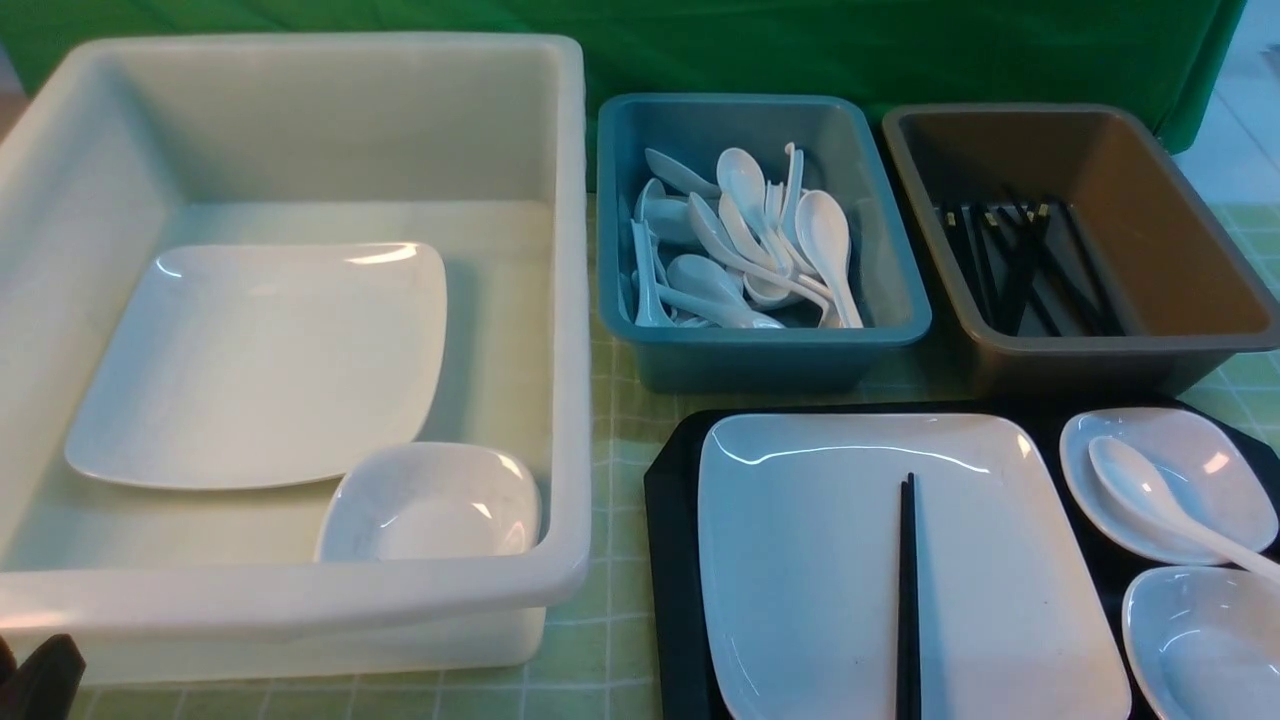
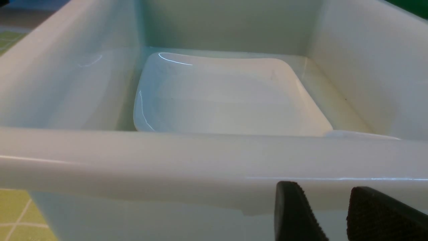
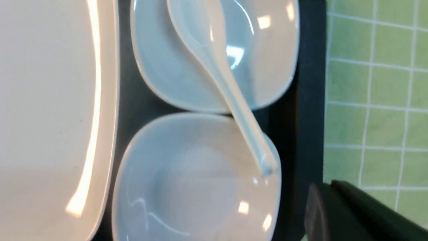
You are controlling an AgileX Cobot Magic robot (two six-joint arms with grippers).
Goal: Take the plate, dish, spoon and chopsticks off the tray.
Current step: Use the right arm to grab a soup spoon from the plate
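Only small parts of the robot show. The left gripper (image 2: 324,187) has two black fingers (image 2: 294,214), thick at the base and tapering to blunt, rounded tips. They are matte. One has a row of fine ribs along its edge, and the wider one has a face covered in a close, dotted grip texture. In the front view this gripper appears only as a dark, angular black wedge at the lower left corner. The right gripper (image 3: 326,192) is also black and matte, with a smooth, rounded end and a flat side that catches a faint grey sheen. Its finer detail is blurred.
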